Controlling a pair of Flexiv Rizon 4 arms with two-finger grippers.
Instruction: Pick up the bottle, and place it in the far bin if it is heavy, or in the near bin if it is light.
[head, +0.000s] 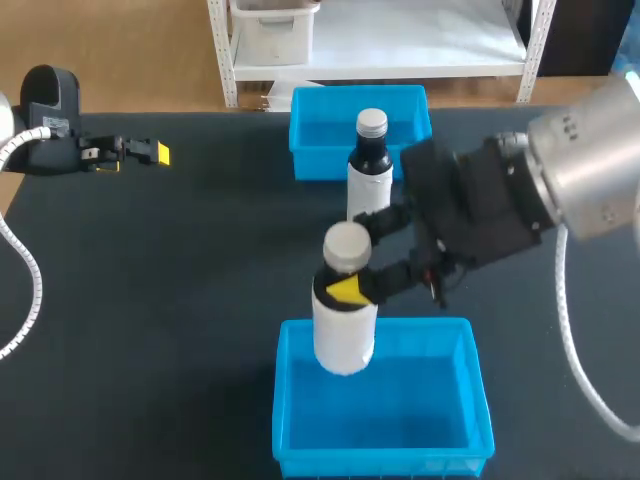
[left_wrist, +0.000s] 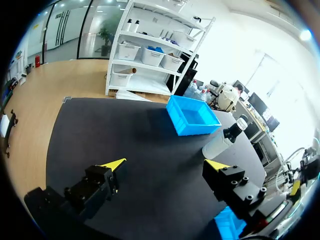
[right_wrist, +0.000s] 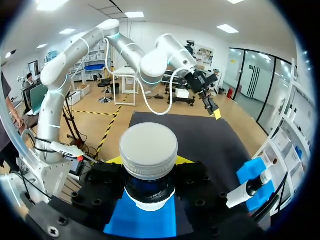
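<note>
From the head view, my right gripper (head: 352, 260) is clamped on the bottle (head: 345, 335), one finger on each side of its neck. It hangs upright over the far edge of the near bin (head: 479, 385). A second bottle (head: 368, 170) stands beyond the near bin, just before the far bin (head: 320, 135). My left gripper (head: 150, 153) sits well away from the near bin, far off to the left.

At my left wrist, my fingers (left_wrist: 116, 163) are spread wide with nothing between them. A corner of the near bin (left_wrist: 227, 222) shows beside them.

At my right wrist, the bottle's grey cap (right_wrist: 148, 150) sits between my fingers, with the near bin's blue floor (right_wrist: 145, 220) beneath it.
</note>
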